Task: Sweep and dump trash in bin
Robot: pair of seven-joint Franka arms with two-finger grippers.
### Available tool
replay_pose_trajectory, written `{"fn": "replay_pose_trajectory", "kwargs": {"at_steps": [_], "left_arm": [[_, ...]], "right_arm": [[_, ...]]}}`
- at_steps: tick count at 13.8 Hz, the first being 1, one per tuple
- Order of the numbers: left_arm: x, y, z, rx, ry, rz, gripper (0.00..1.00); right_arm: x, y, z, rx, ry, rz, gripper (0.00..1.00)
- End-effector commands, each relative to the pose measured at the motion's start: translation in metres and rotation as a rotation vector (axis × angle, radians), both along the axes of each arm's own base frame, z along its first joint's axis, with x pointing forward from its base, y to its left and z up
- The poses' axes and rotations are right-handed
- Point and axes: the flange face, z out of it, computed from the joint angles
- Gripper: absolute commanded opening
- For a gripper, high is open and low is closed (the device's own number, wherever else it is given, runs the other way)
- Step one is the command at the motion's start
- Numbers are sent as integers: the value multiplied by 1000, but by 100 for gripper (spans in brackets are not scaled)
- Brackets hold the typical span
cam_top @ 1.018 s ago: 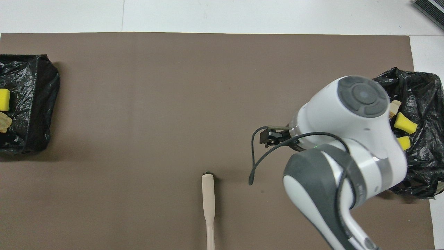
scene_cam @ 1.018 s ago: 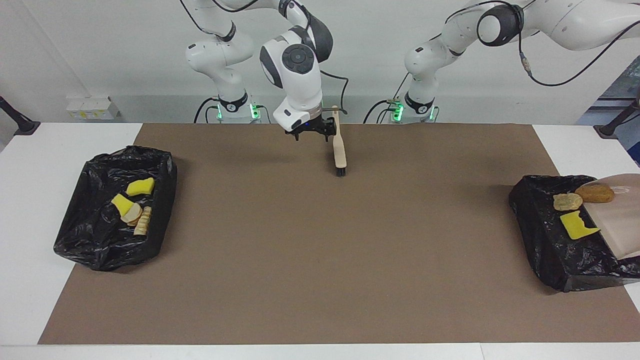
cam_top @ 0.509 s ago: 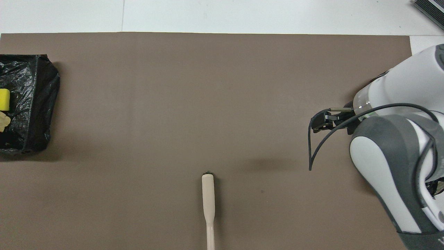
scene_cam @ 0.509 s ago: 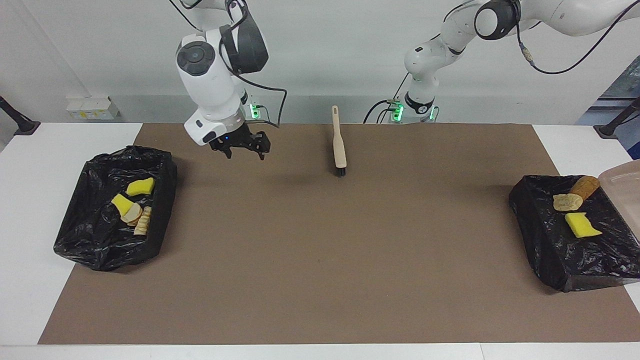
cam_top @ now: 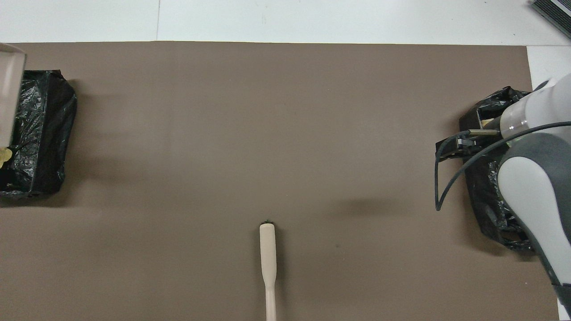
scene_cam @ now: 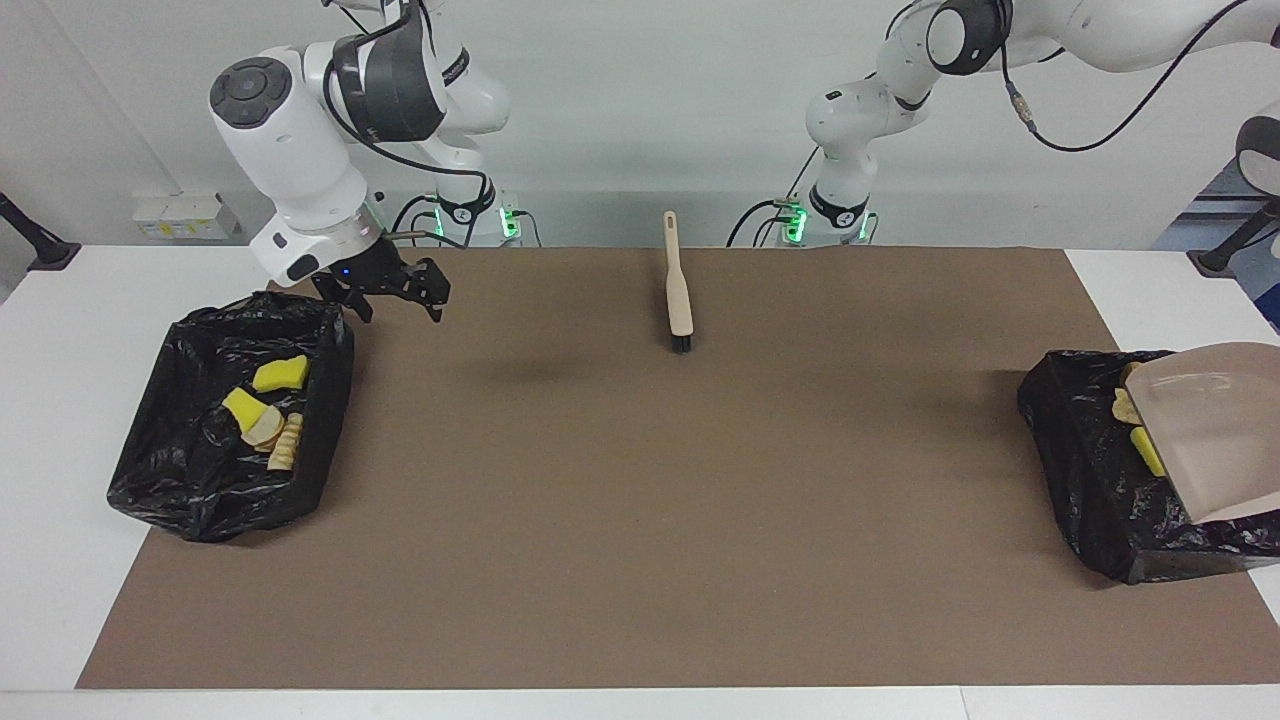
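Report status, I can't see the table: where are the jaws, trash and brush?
Right gripper empty, jaws open, over mat corner beside its bin. Left gripper off-frame; dustpan over other bin. Trash binned. Brush lies free mid-mat.

The right arm point(scene_cam: 300, 150) comes in from its base at the robots' edge of the tabletop, bends at a raised elbow and tips its wrist downward near that edge, toward its own end of the table. The right gripper point(scene_cam: 385, 290) hangs in the air with its fingers spread wide and nothing between them. The left arm point(scene_cam: 960, 40) rises from its base and stretches high out toward its own end of the tabletop, where it leaves the picture. Its gripper is out of sight, closed up tight.
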Motion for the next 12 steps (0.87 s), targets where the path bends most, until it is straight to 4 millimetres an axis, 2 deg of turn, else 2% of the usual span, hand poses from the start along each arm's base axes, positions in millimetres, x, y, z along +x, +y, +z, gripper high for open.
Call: {"fn": "replay_pose_trajectory", "kwargs": {"at_steps": [1, 2, 4, 5, 6, 7, 8, 9, 10, 12], "left_arm": [[-2, -52, -39, -104, 34, 56, 0], [-3, -72, -61, -146, 54, 75, 0], [-5, -126, -105, -201, 84, 138, 0], [-8, -150, -125, -226, 81, 200, 0], [-12, -170, -140, -259, 86, 244, 0], [-16, -197, -148, -305, 96, 265, 0], [-22, -215, -156, -340, 101, 309, 0], [-31, -242, -159, -352, 85, 359, 0], [-37, -268, -166, -361, 70, 412, 0], [-53, -327, -181, -412, 33, 564, 0]], "right_arm": [[3, -35, 28, -44, -43, -15, 100], [3, -49, 39, -58, -59, -35, 100], [-2, -66, 41, -85, -36, -29, 100], [-6, -69, 42, -89, -23, -10, 100], [-11, -71, 53, -88, -31, -10, 100], [-15, -79, 68, -84, -52, -27, 100], [-18, -77, 79, -87, -49, -28, 100], [-23, -67, 87, -88, -36, -18, 100], [-31, -63, 102, -86, -48, -15, 100], [-42, -59, 117, -71, -66, -78, 100]]}}
